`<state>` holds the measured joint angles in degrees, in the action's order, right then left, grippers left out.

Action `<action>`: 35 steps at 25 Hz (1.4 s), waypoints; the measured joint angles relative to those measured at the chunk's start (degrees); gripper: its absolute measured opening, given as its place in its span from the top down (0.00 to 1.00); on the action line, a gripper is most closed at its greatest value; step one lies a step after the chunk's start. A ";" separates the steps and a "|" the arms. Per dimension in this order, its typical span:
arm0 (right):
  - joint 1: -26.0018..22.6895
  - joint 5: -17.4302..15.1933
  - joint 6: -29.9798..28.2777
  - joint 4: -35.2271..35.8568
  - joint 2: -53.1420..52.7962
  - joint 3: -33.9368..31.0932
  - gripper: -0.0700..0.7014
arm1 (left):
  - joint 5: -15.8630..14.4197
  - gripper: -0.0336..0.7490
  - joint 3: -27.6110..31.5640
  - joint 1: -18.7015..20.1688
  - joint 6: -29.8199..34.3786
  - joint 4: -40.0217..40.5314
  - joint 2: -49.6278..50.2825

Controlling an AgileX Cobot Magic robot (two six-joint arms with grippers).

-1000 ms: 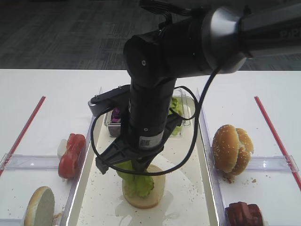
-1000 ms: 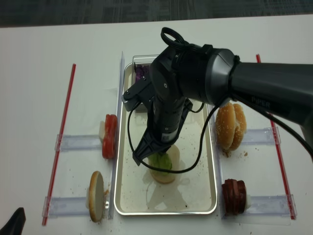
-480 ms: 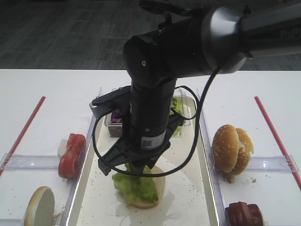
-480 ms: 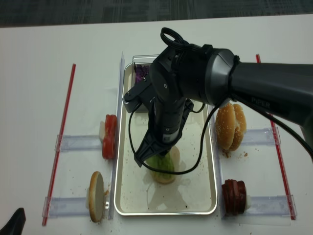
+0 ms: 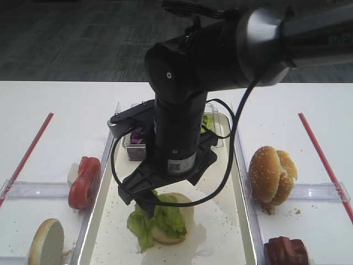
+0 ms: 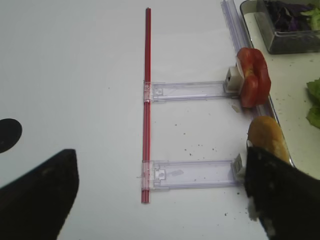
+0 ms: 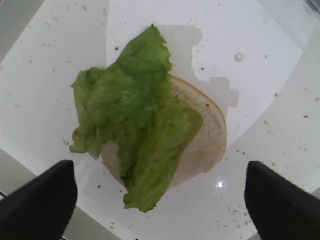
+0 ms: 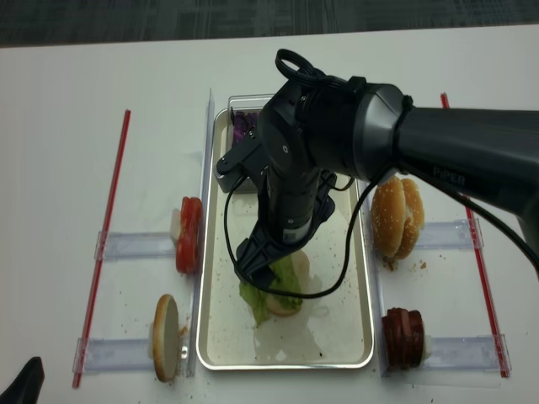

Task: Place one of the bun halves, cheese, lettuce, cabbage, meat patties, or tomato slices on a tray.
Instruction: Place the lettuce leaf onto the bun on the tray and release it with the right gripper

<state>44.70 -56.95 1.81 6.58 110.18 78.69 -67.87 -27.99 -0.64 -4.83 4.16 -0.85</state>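
Lettuce (image 7: pixel 135 125) dropped loose onto pale bun half (image 7: pixel 200 145), on floor of tray (image 5: pixel 220 232).

Nearest the camera, at tray's left rail: flat bun disc (image 5: pixel 46 242) standing on edge; at its right rail, meat patties (image 5: pixel 285 252). Mid-tray, leaf now draped across bun and spilling over its left edge, no longer pinched as half a second back; right gripper (image 7: pixel 155 195) spread wide directly above, fingers (image 7: pixel 37 200) clear of leaf on both sides, grasping nothing. Judged: placement done, only a lift away left. Further back, tomato slices (image 5: pixel 84 181) left of tray, seeded bun halves (image 5: pixel 272 174) right of it. At tray's far end, clear tub with purple cabbage (image 5: pixel 135 136). Left gripper (image 6: pixel 150 200) well left of tray, spread apart and empty.
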 joint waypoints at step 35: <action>0.00 -5.50 2.62 -2.69 -5.80 7.57 0.01 | 0.00 0.17 0.00 0.00 0.00 0.00 0.00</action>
<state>44.70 -62.45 4.43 3.88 104.38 86.26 -67.87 -27.99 -0.64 -4.83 4.16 -0.85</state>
